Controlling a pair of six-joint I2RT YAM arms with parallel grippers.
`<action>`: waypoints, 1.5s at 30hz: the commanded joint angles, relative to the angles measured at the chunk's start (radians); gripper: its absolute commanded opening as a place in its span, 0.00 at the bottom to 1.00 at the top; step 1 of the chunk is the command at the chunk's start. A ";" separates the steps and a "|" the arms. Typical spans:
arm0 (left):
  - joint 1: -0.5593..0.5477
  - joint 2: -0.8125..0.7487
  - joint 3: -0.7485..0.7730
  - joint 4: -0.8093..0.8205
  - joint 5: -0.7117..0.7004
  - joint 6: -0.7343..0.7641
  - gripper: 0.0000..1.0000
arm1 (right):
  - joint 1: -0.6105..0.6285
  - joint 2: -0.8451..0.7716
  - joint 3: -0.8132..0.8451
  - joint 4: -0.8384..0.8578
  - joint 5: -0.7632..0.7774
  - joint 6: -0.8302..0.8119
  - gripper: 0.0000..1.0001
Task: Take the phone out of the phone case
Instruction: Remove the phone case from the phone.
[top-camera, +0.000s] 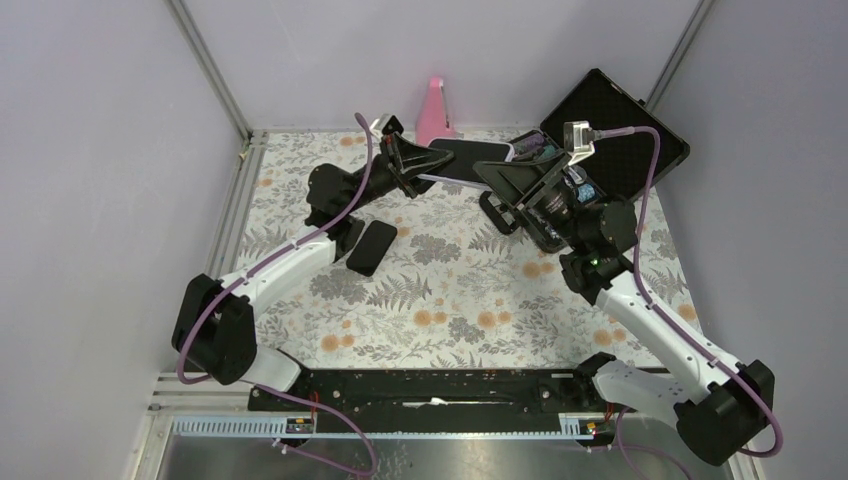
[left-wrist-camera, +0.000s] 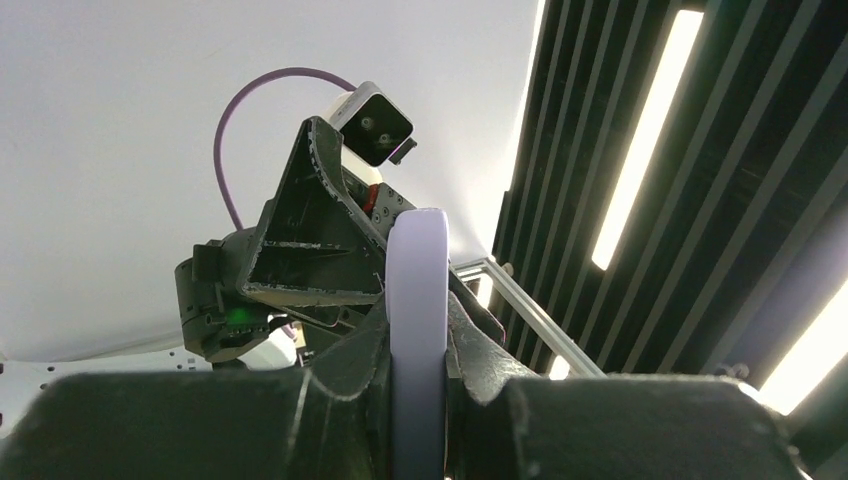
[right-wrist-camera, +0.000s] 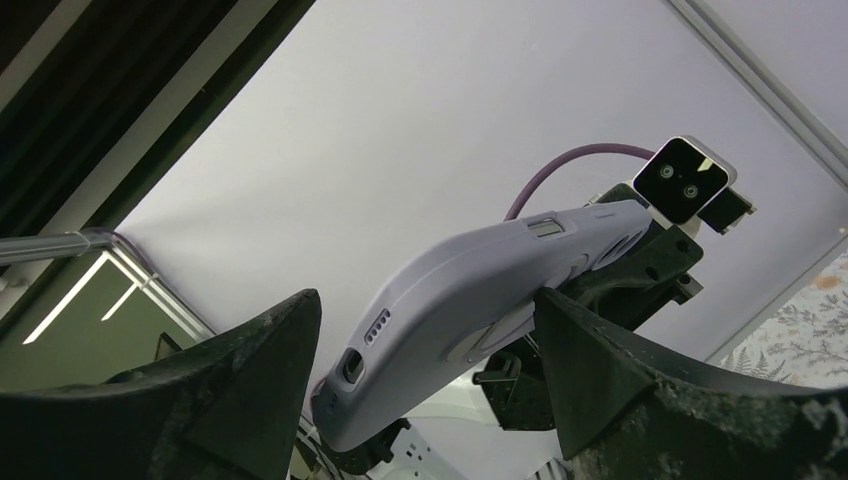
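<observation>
Left jaws are clenched on one end of the matte lilac phone case (right-wrist-camera: 470, 300). In the left wrist view the case sits edge-on, squeezed between the two black fingers (left-wrist-camera: 350, 370). The dark-screened phone (top-camera: 468, 157) is inside it, with the lilac rim showing all round the glass from above. The whole thing is held up in the air, lying roughly flat, screen up, over the middle of the counter's far edge.

Right jaws are released and spread wide. They're at the free end of the case, which sits in the gap between them in the right wrist view. One fingertip (right-wrist-camera: 560, 330) overlaps the case there, but I honestly can't tell if it's touching.

Other stuff on the floral-print counter (top-camera: 450, 320):
- a small flat black rectangular slab (top-camera: 372, 247), lying just beside the left arm (top-camera: 290, 265), toward the left edge
- a pink wedge-shaped object (top-camera: 435, 108), upright at the far edge
- a black hard box with its lid open (top-camera: 620, 125), in the far right corner
</observation>
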 joint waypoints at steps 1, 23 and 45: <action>-0.002 0.016 -0.030 -0.006 0.060 -0.108 0.00 | 0.019 -0.044 0.028 0.125 -0.003 0.001 0.85; 0.034 0.042 -0.006 0.084 0.028 -0.168 0.00 | 0.020 -0.253 -0.155 -0.156 0.089 -0.065 0.90; -0.028 -0.009 0.062 -0.077 0.059 -0.164 0.00 | 0.019 -0.025 -0.105 0.419 0.035 -0.053 0.00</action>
